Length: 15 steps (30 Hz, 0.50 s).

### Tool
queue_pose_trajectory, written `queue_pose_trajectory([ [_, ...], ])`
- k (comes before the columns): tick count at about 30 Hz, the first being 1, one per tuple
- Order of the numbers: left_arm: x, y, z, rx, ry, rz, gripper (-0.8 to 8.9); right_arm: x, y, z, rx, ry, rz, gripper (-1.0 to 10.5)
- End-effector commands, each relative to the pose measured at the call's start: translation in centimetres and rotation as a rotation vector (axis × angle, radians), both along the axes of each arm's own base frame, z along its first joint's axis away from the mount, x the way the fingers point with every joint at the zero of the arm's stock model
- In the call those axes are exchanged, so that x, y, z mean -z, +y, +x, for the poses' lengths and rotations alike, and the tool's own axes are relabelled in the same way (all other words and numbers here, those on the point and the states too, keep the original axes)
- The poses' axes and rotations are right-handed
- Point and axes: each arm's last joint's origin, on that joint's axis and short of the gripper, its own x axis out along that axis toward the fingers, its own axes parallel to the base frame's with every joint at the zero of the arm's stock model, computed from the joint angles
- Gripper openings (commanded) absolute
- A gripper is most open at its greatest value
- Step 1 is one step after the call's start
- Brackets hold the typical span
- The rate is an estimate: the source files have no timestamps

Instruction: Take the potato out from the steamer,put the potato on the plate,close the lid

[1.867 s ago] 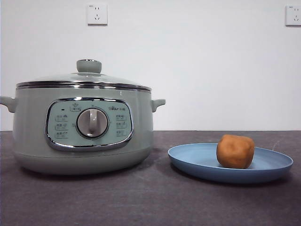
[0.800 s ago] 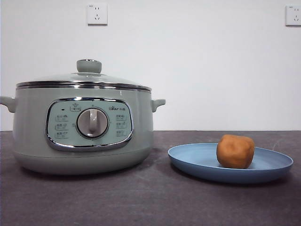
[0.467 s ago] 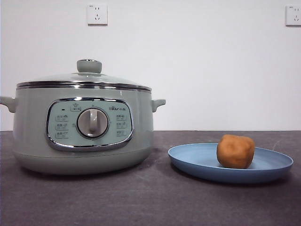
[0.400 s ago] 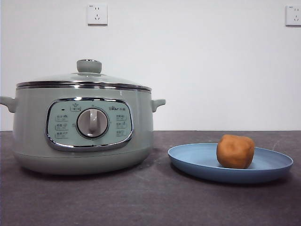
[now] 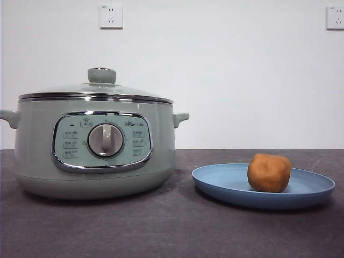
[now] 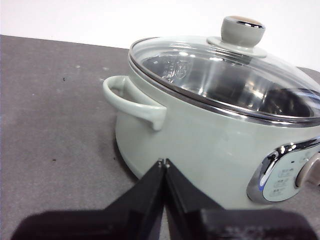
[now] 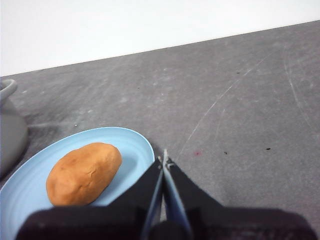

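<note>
The potato [image 5: 269, 172] lies on the plate [image 5: 226, 185], toward its right half in the front view, resting on its own with nothing touching it. To its left stands the steamer [image 5: 94, 161], with the lid [image 5: 97, 91] seated flat on its rim (the inside, seen through the glass from the left wrist, looks bare). That is how the task's end state should look, so I judge the work done and both arms merely parked.

The right gripper [image 7: 164, 161] hangs low beside the plate's edge, jaws pressed together and holding nothing; the potato sits apart from them, further in on the plate. The left gripper [image 6: 163, 162] waits near the steamer's side handle [image 6: 132, 100], jaws likewise pressed together, well away from the potato. Everything rests on the dark grey bench [image 5: 172, 231].
</note>
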Motion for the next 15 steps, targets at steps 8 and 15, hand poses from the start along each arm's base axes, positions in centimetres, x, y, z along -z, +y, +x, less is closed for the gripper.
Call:
queue_pose_trajectory([
  [8,0.4,0.03,0.06,-0.004,0.01,-0.005,0.0,0.46,0.01,0.03,0.0,0.017,0.01,0.0],
  [15,0.4,0.03,0.06,-0.004,0.01,-0.005,0.0,0.46,0.01,0.03,0.0,0.017,0.01,0.0],
])
